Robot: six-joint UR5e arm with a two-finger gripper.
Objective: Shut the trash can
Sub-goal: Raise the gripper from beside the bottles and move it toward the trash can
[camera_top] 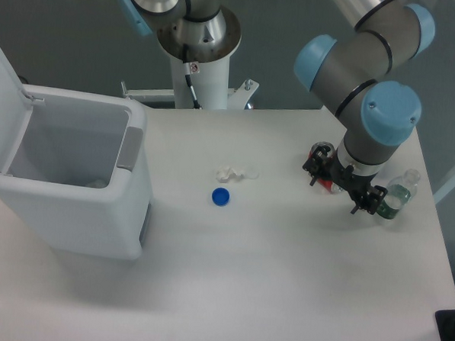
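The trash can (80, 209) is a big white boxy bin at the table's left edge. Its flat lid (2, 105) stands swung up on the far left side, so the inside is exposed. A grey latch tab (129, 148) sits on the rim facing the table's middle. My gripper (345, 188) is far off at the right side of the table, pointing down from above. Its fingers show below the wrist, spread wide open. It hovers over or beside a red soda can (323, 174); whether it touches the can is unclear.
A blue bottle cap (221, 197) and a crumpled white scrap (235, 173) lie mid-table. A clear plastic bottle (398, 196) lies just right of the gripper. The arm's base column (197, 58) stands at the table's far edge.
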